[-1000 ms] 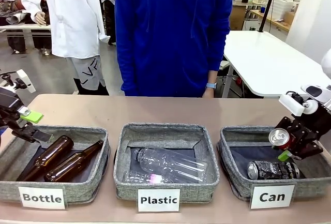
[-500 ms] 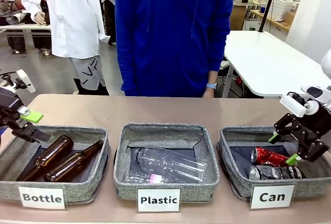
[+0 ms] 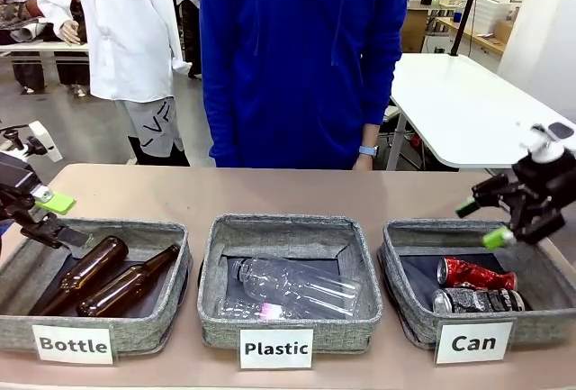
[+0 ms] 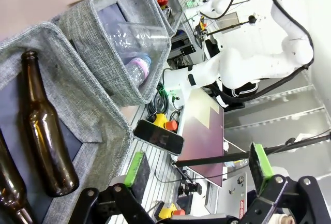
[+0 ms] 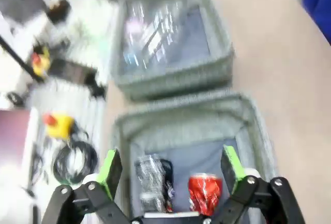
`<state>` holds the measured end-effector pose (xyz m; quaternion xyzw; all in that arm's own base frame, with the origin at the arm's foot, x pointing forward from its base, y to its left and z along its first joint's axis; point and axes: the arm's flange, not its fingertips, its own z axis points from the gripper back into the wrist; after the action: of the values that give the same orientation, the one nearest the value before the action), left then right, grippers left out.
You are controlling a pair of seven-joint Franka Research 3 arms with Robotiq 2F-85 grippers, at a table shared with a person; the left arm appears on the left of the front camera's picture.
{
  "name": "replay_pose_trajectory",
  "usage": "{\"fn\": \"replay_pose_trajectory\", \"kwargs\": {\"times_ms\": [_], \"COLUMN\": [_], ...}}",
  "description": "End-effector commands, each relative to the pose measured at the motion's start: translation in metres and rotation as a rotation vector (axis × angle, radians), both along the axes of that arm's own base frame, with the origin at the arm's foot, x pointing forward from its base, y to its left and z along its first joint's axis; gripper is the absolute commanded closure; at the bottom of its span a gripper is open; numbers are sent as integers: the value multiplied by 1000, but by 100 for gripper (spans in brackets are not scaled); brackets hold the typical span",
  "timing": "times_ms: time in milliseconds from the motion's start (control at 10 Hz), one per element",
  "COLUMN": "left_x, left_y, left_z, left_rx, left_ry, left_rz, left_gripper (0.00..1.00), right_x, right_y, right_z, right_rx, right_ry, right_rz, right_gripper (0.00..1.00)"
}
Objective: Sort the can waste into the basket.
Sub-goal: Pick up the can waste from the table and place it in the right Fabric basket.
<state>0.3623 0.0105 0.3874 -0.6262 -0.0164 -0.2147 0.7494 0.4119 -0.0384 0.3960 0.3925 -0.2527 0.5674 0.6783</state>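
I find both cans lying side by side inside the basket (image 3: 409, 313) labelled "Can": the red can (image 3: 475, 274) dented, the black can (image 3: 477, 300) nearer me. I judge them light, thin-walled, slippery; grip across the body. My right gripper (image 3: 486, 222) hangs above, jaws spread and empty. My left gripper (image 3: 49, 214) is likewise spread, empty.

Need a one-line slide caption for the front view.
Both cans, red and black, lie in the Can basket; right claw open above it.
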Motion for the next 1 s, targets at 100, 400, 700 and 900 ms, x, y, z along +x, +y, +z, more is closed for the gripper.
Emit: {"fn": "replay_pose_trajectory", "kwargs": {"times_ms": [100,400,700,900], "left_x": [-3,-3,-3,-3], "left_y": [2,2,2,2], "left_z": [2,2,2,2], "left_rx": [-3,-3,-3,-3], "left_ry": [-1,-1,-1,-1], "left_rz": [-10,-10,-10,-10], "left_gripper": [0,0,0,0], "right_x": [33,75,60,80], "right_y": [-4,8,33,2], "right_z": [28,9,-11,-14], "right_rx": [437,402,313,250], "right_ry": [604,842,878,784], "right_rz": [-493,-830,-775,-763], "right_gripper": [0,0,0,0]}}
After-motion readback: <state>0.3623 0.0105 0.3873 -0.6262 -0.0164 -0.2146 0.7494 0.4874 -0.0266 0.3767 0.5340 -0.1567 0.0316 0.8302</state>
